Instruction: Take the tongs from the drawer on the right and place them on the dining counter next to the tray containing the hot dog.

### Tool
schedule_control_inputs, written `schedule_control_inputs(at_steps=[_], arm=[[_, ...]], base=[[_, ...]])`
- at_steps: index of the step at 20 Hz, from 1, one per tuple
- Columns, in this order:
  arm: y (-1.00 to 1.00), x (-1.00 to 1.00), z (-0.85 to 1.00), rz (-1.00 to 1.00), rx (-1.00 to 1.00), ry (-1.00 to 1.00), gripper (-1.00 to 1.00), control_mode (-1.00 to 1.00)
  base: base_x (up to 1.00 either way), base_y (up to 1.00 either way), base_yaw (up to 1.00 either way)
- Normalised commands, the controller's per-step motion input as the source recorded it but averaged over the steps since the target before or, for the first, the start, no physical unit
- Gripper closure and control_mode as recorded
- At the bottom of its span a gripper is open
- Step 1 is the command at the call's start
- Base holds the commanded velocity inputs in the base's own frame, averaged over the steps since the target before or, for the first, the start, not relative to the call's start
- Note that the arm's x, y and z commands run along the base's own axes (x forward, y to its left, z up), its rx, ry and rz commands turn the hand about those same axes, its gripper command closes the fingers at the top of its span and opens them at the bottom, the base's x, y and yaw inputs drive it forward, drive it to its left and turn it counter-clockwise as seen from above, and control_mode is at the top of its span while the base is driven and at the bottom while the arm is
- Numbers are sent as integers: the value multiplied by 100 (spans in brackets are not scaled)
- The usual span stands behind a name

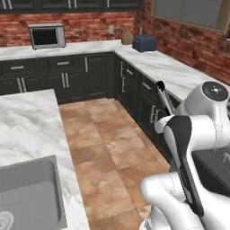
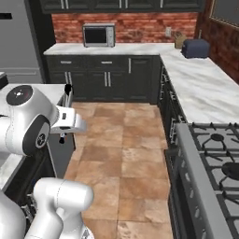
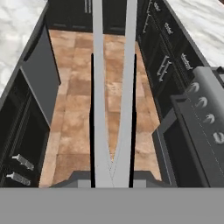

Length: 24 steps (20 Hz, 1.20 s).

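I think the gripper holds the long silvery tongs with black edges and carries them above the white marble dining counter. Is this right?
Not quite. The gripper does hold the long silvery tongs with black edges, but they hang over the brown tiled floor of the aisle, not above the white marble dining counter. The hand view shows the tiles directly behind the tongs.

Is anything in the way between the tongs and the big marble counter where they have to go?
Nothing visible blocks the way. The pincer holds the tongs up over the open tile floor, and the dining counter lies to the robot's left, its near edge bare. The tray isn't visible.
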Motion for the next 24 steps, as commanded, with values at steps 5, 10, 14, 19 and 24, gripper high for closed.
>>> schedule_control_inputs(at_steps=[5,10,14,19,24], arm=[[0,0,0,0,0,0,100,100],[0,0,0,0,0,0,100,100],[0,0,0,0,0,0,100,100],[0,0,0,0,0,0,100,100],[0,0,0,0,0,0,100,100]], base=[[-86,0,15],[-80,0,15],[-54,3,16],[-17,62,15],[-54,75,5]])
